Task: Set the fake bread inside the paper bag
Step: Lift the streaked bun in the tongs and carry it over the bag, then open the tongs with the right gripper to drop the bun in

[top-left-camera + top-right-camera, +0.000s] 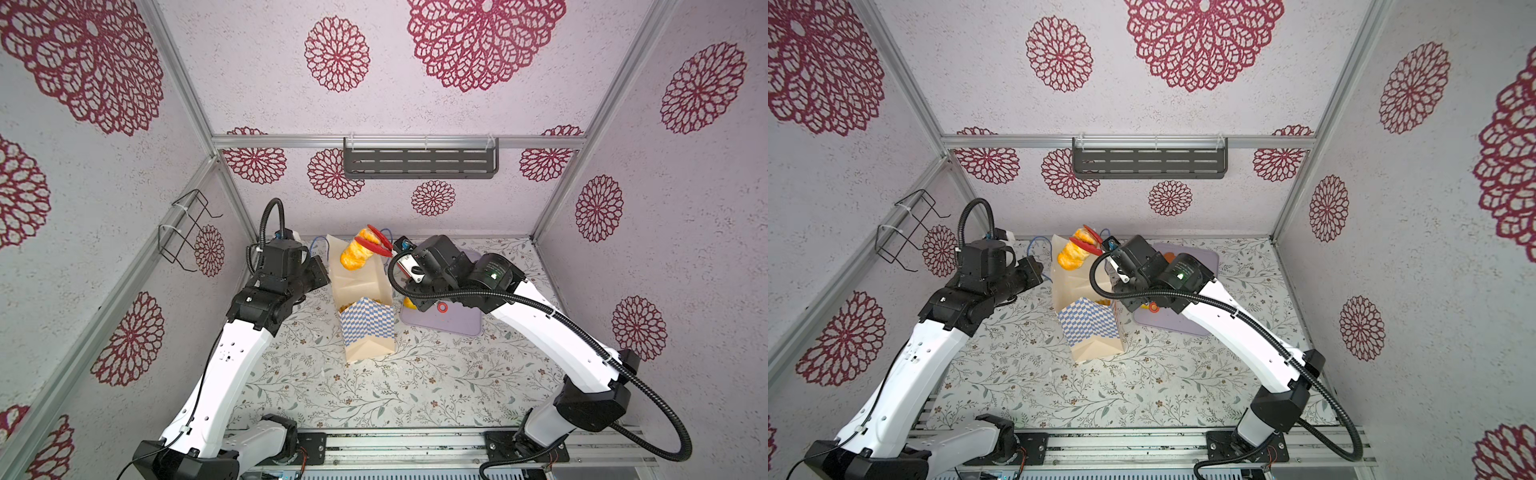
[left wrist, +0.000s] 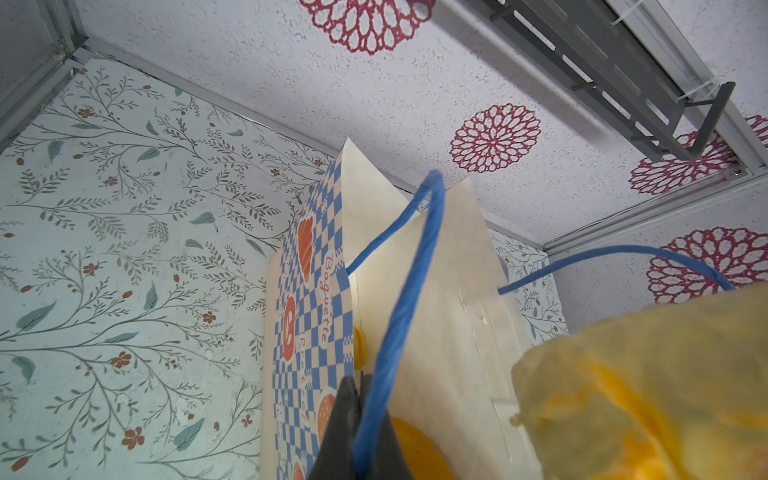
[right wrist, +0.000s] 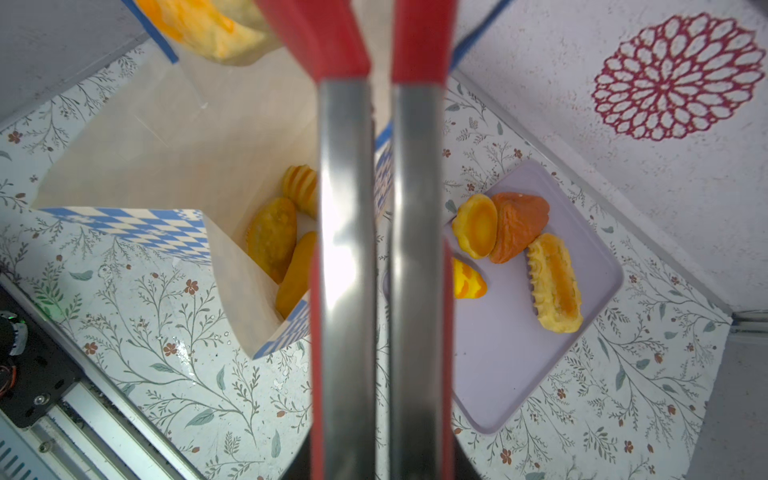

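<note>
The paper bag [image 1: 365, 328] [image 1: 1088, 328] stands open mid-table, cream with blue checks. My left gripper [image 1: 322, 270] [image 2: 361, 428] is shut on its blue cord handle [image 2: 399, 324] at the bag's left rim. My right gripper [image 1: 401, 255] [image 3: 380, 457] is shut on red-tipped steel tongs [image 1: 380, 245] [image 3: 345, 291]. The tongs pinch a yellow piece of fake bread [image 1: 356, 252] [image 1: 1073, 253] [image 3: 208, 29] above the bag's mouth. Three pieces [image 3: 274, 237] lie in the bag. Several more [image 3: 519, 224] lie on the lilac tray [image 3: 519, 374].
The lilac tray [image 1: 457, 328] lies right of the bag, partly under my right arm. A grey slotted shelf [image 1: 419, 162] hangs on the back wall and a wire rack [image 1: 187, 228] on the left wall. A metal rail [image 1: 415, 449] runs along the front edge.
</note>
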Controlling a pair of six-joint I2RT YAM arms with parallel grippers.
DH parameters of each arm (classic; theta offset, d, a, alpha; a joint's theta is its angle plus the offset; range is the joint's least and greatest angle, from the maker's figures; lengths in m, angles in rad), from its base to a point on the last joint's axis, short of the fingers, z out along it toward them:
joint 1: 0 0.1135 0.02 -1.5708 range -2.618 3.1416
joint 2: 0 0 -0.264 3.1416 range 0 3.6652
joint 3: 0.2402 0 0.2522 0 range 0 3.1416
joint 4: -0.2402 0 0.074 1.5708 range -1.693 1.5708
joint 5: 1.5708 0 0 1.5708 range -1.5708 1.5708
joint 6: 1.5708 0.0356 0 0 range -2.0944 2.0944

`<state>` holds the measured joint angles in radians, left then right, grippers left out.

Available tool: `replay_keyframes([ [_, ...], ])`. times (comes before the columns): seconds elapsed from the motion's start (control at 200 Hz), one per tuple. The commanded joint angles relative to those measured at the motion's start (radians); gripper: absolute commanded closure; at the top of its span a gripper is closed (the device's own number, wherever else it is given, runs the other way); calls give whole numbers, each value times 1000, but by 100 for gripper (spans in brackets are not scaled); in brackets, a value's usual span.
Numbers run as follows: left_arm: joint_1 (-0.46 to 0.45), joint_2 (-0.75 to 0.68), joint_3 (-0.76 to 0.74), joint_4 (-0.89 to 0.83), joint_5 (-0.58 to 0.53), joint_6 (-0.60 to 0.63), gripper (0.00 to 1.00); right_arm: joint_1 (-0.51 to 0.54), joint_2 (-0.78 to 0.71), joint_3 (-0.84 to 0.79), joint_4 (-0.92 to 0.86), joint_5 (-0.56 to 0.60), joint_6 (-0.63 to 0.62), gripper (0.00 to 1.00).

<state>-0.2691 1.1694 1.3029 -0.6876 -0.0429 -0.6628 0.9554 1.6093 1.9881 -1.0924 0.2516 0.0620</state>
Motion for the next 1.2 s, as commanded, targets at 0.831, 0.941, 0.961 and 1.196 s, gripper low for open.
replay_keyframes([
  [0.831,7,-7,19,11,6,-7,100,28,42,-31,-14,86,-32,70],
  [0.941,7,-7,21,10,11,-7,100,26,31,-51,4,55,-28,63],
  [0.961,7,-7,21,10,11,-7,100,26,29,-54,7,49,-28,62],
  [1.196,7,-9,25,8,12,-6,100,15,8,-74,34,3,-27,52],
])
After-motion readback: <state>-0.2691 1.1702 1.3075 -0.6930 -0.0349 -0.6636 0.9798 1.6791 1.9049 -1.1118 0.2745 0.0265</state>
